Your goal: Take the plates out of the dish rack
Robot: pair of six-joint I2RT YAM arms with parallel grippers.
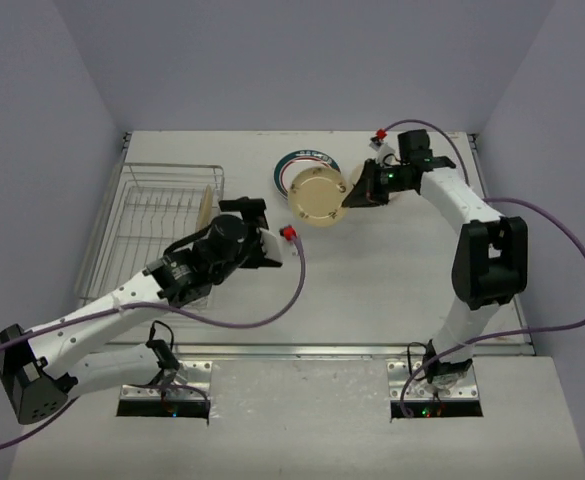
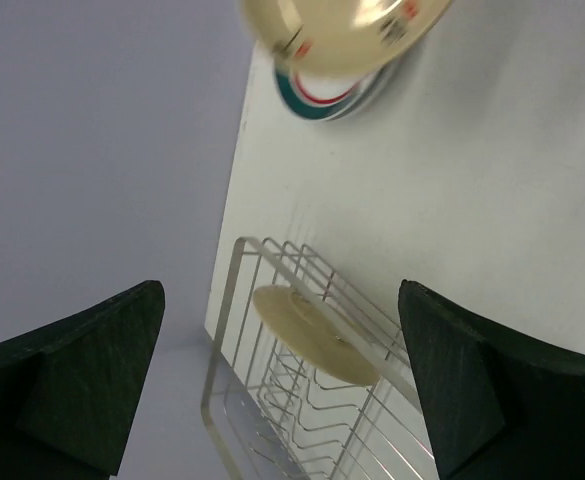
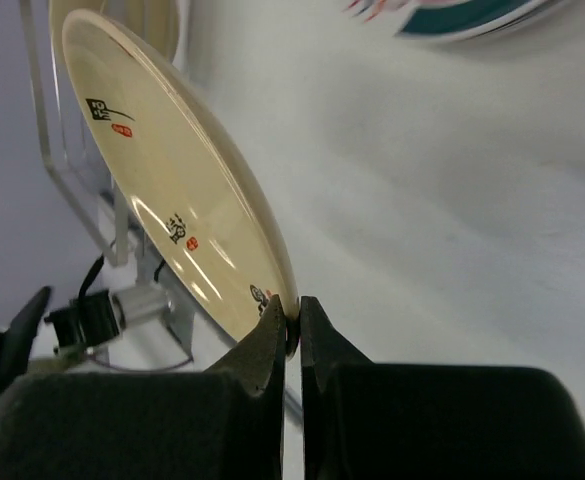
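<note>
The right claw (image 3: 292,318) is clamped on the rim of a tan plate (image 1: 317,198), holding it tilted above the teal-rimmed plate (image 1: 297,165) that lies on the counter (image 1: 392,290) at upper centre of the top view. The step looks like stacking. Level the tan plate, centre it over the tan one lying to the right of the teal-rimmed plate, bring it down until it rests, and only then part the fingers, or it may slide off. The left claw (image 2: 280,300) hangs spread wide and empty, facing the dish rack (image 1: 172,166) at left, where one cream plate (image 2: 312,345) stands edge-on, apparently next.
</note>
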